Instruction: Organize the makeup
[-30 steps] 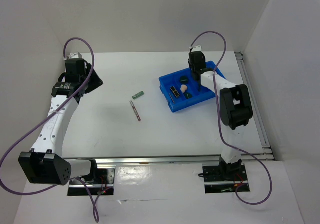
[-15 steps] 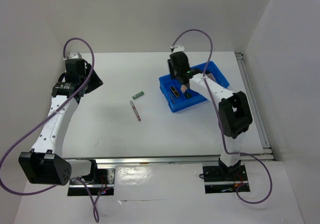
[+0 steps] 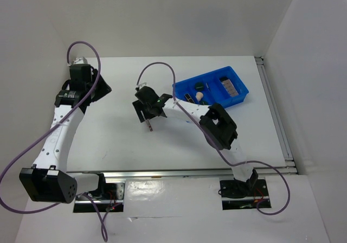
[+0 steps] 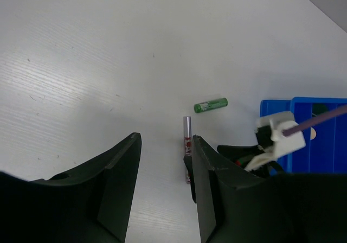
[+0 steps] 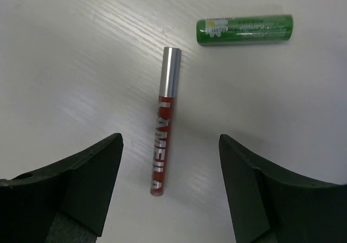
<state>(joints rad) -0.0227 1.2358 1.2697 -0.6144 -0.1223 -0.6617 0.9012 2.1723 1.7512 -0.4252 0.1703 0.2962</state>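
Care matters now: the right gripper (image 5: 169,144), wide open, hangs over the red tube (image 5: 164,122); it should drop straight and pinch its middle, not the green tube (image 5: 245,30).

A robotics lab cell; bare white walls (image 3: 179,20) enclose a white table (image 3: 108,140); an aluminium rail (image 3: 179,173) runs along its near edge.

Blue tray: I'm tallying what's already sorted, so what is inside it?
Inside the blue tray show a dark round compact, a peach sponge, a black-gold tube and a greyish-pink palette. The right arm crosses its near-left edge, so anything there is hidden.
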